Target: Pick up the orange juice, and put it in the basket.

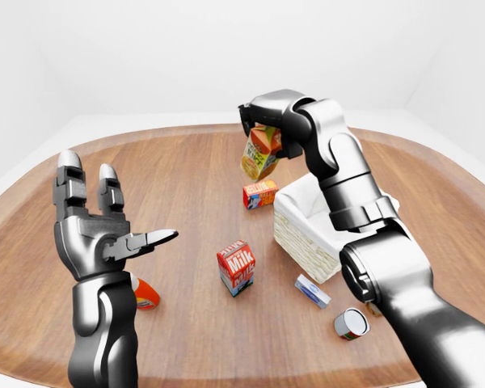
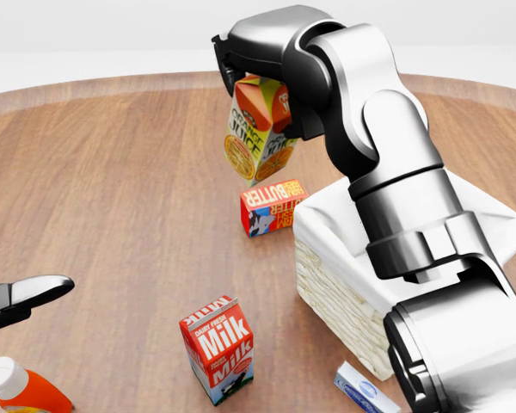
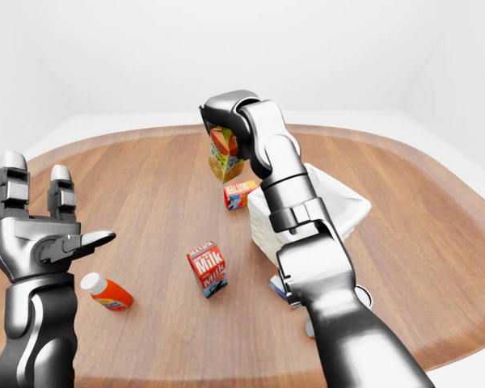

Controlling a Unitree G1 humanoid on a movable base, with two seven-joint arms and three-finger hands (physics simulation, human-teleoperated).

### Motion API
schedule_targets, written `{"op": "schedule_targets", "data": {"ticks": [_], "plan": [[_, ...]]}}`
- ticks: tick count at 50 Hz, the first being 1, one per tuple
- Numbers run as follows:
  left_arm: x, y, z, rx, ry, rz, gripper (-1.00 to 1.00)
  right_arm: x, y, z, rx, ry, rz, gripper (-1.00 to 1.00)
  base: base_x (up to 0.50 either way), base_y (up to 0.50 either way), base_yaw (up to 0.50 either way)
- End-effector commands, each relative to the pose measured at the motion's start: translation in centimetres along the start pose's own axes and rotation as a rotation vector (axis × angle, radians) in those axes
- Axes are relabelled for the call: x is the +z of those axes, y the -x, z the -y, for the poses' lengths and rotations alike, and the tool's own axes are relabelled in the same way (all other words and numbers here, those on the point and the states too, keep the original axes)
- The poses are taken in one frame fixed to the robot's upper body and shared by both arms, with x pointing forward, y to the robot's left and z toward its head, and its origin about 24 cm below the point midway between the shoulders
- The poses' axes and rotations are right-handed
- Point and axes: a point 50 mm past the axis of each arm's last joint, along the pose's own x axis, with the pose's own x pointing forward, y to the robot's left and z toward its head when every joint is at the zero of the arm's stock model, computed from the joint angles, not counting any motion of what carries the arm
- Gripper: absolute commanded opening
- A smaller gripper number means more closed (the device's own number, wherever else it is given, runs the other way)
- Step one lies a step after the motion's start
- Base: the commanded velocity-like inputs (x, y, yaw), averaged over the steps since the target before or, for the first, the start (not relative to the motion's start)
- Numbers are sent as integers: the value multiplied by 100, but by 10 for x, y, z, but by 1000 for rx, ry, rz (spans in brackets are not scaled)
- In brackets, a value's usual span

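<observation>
Orange juice (image 2: 258,129) is a gable-top carton, orange and yellow with green lettering and orange-slice art, held clear above the tabletop (image 2: 112,198) near the top of the head view. Long axis roughly upright but tilted, gable end up under the right hand (image 2: 249,60), base swung toward the view's bottom. Right hand's fingers are closed round the carton's top; exact finger contact is hidden behind the wrist. Basket (image 2: 344,292), white-lined wicker, sits just right and below the carton. Butter box (image 2: 273,206) lies directly under it, touching or just beside the basket wall. Milk carton (image 2: 218,348) stands well apart, lower. Left hand (image 1: 97,234) is raised, fingers spread, holding nothing.
</observation>
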Motion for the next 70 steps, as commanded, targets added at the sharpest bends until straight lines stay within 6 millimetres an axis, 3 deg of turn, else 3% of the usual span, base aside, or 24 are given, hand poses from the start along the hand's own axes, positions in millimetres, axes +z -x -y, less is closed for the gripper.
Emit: {"op": "schedule_targets", "data": {"ticks": [1, 27, 70], "plan": [[0, 0, 0, 1, 0, -2, 100, -15, 11, 15, -65, -3, -36, -100, 0, 0, 0], [0, 0, 0, 0, 0, -2, 100, -49, 20, 20, -63, -20, -124, -100, 0, 0, 0], [0, 0, 0, 0, 0, -2, 100, -104, 40, -6, -25, -66, -263, -100, 0, 0, 0]]}}
